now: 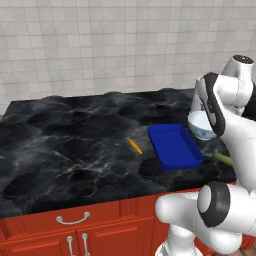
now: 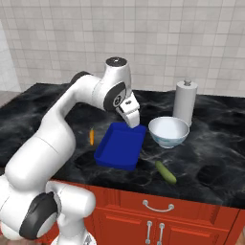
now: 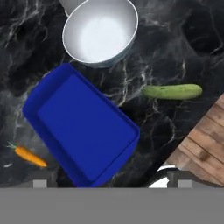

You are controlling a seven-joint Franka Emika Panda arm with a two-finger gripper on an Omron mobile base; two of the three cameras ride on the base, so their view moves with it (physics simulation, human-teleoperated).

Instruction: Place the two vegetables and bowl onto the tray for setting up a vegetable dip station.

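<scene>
Currently —
fingers (image 3: 109, 183): spread wide, holding nothing, above tray
tray (image 3: 52, 94): empty, on worktop (image 3: 175, 52)
bowl (image 3: 99, 30): just beside tray
carrot (image 3: 28, 155): worktop, tray's other side
cucumber (image 3: 171, 91): worktop, near the edge

A black marbled surface (image 1: 75, 145) with white veining spreads below and around the claw, and its front edge sits above red cabinet fronts (image 2: 182, 220) with curved silver handles (image 1: 73, 219). A tall white cylinder roll (image 2: 185, 103) with a small knob on top stands upright on that surface, beyond the claw and off to its right in the right base view, near the pale tiled wall (image 1: 100, 45) that rises behind everything. In the hand view a patch of wooden plank floor (image 3: 205, 140) shows past the surface's edge, toward the lower right.
</scene>
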